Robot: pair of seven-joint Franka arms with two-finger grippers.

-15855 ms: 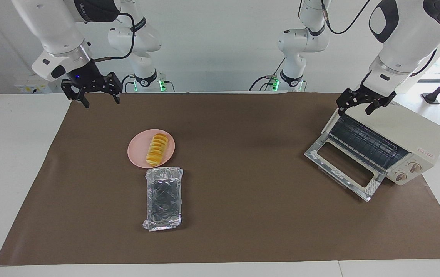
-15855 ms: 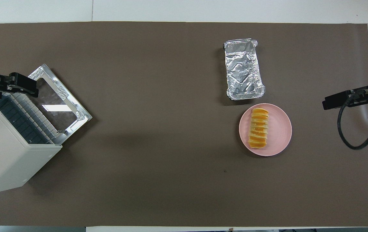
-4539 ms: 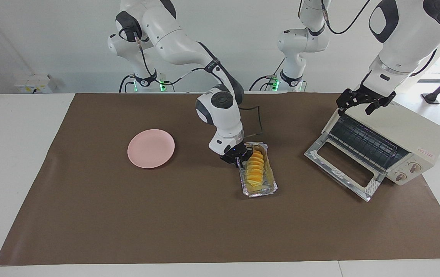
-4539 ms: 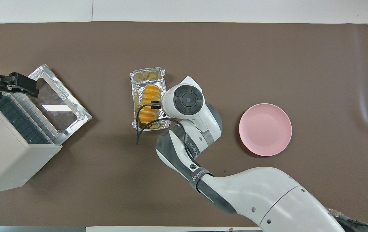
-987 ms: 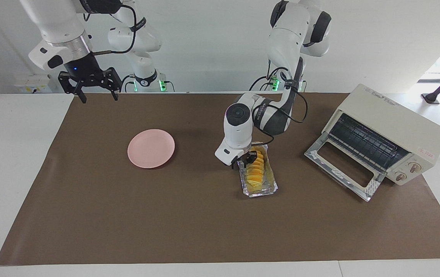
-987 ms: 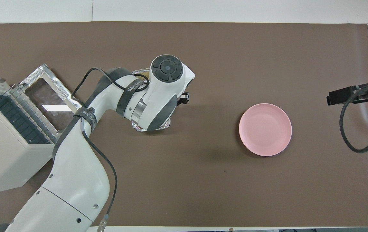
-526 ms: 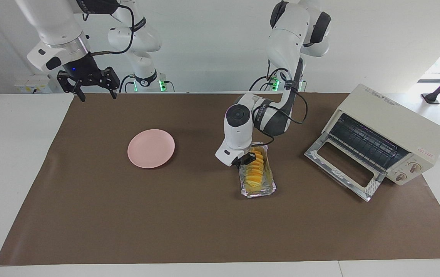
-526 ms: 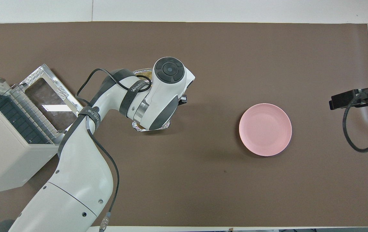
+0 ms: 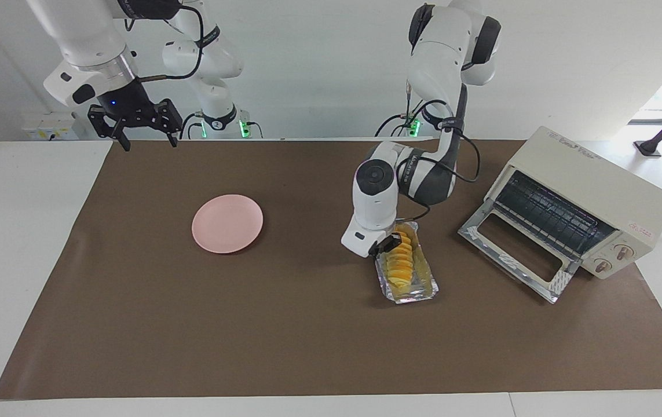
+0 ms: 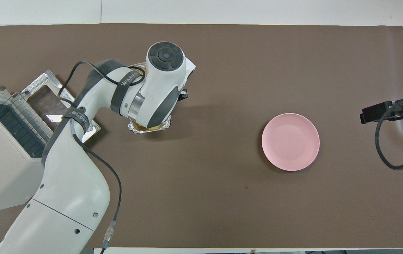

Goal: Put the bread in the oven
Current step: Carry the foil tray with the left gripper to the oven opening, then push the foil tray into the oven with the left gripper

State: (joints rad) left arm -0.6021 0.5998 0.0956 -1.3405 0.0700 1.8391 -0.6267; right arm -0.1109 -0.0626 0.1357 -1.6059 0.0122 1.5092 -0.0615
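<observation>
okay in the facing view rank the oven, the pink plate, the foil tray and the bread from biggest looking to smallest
1. The oven, with its door dropped open.
2. The pink plate and the foil tray look too alike to rank; the left pincer covers part of the tray.
3. The bread, lying inside the tray.

Lighting was bright and even in both views, diffuse from above. Daylight entered at the facing view's upper right edge and washed out that corner. Shadows on the brown mat [image 9: 307, 347] were soft and faint; a dim patch lay beside the pink plate [image 10: 290, 141]. A glare rectangle showed on the oven [image 10: 0, 169] door glass. Focus was sharp throughout, with no visible edge distortion.
</observation>
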